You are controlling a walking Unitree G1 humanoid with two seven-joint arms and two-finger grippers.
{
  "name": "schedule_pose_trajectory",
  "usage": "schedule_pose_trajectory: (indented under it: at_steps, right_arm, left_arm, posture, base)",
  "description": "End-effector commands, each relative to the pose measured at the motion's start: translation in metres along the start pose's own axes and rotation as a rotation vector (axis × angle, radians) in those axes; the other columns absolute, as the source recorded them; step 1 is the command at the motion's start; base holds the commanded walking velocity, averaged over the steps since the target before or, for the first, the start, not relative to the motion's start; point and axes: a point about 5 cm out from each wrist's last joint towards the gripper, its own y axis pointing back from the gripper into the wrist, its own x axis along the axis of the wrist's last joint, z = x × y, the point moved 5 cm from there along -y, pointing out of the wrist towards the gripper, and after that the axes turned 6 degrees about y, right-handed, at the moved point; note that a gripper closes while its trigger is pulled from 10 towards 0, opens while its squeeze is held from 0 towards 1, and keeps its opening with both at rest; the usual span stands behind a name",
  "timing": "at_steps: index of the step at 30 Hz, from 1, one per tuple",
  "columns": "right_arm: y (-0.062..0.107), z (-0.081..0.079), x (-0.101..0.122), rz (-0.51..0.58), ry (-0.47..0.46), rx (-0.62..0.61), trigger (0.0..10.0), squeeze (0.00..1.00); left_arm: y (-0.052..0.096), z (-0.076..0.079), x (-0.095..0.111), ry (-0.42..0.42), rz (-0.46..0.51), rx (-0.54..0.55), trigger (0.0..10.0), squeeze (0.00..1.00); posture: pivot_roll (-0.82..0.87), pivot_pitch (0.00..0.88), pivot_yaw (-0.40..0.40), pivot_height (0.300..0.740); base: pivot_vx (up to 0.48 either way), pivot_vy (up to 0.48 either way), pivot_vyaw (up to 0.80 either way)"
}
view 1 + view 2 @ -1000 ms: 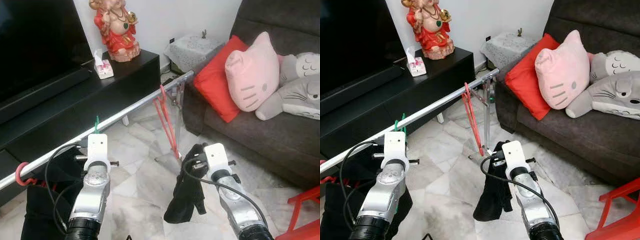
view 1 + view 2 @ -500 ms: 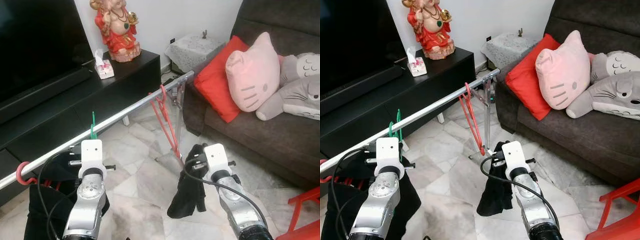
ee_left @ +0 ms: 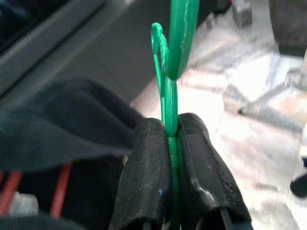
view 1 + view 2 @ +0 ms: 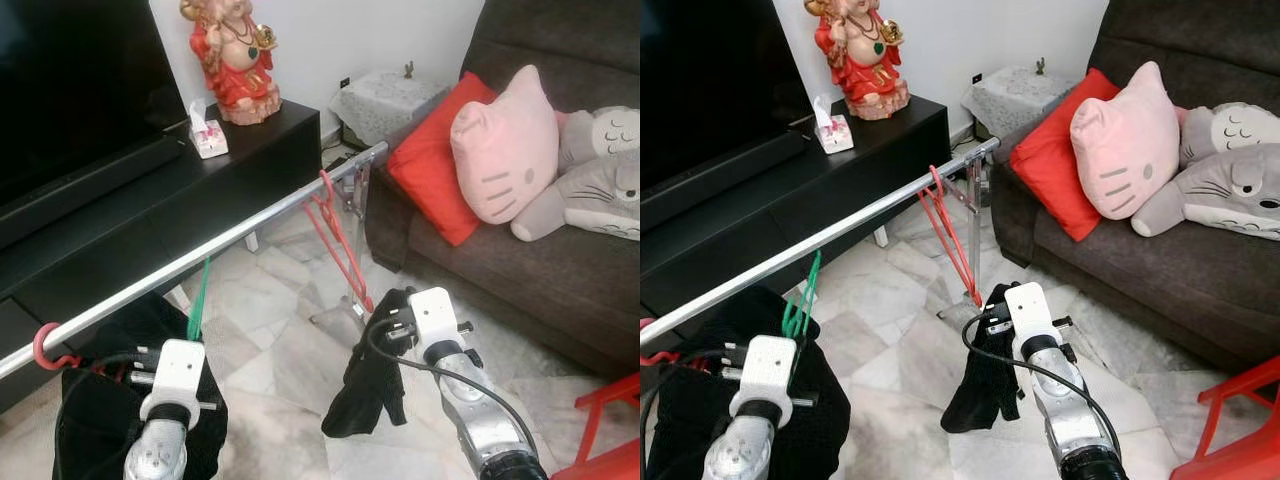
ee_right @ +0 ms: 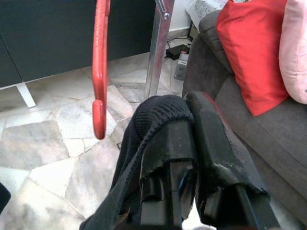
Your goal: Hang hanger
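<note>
Here, the left gripper's (image 3: 169,143) fingers (image 3: 144,167) were pinched tight on the green hanger (image 3: 169,86), its hook rising just below the silver rail (image 4: 230,235) at about seven o'clock in the head view, with a black garment (image 4: 700,420) draped beneath. The right gripper (image 5: 184,120) fingers (image 5: 211,139) were clamped on a black cloth (image 4: 365,385) that dangled over the marble floor (image 4: 290,360) at six o'clock. A red hanger (image 4: 338,240) hung from the rail toward twelve o'clock, near the dark sofa (image 4: 560,270) at three o'clock.
</note>
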Motion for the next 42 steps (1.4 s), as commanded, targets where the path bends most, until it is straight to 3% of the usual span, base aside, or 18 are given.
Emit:
schedule_pose_trajectory:
  at_steps: [1,7,15,42]
  right_arm:
    - [-0.003,0.002,0.012,0.037,-0.006,-0.002,10.0,0.0]
    - [-0.003,0.003,0.012,0.034,-0.004,-0.004,10.0,0.0]
    - [-0.003,0.003,0.012,0.036,-0.006,-0.009,10.0,0.0]
    - [-0.005,0.008,0.018,0.053,0.008,-0.009,10.0,0.0]
  left_arm:
    - [-0.002,-0.002,-0.007,0.01,-0.018,0.006,10.0,0.0]
    - [-0.006,-0.005,-0.03,0.058,-0.084,0.039,10.0,0.0]
    - [-0.005,0.001,-0.065,0.069,-0.198,0.003,10.0,0.0]
    - [-0.012,0.009,-0.066,0.061,-0.162,-0.03,10.0,0.0]
  posture:
    - [-0.14,0.0,0.088,0.74]
    - [-0.13,0.0,0.079,0.74]
    - [-0.15,0.0,0.101,0.74]
    - [-0.16,0.0,0.107,0.74]
  base:
    - [0.0,0.0,0.0]
    - [0.0,0.0,0.0]
    - [-0.06,0.0,0.0]
    - [-0.331,0.0,0.0]
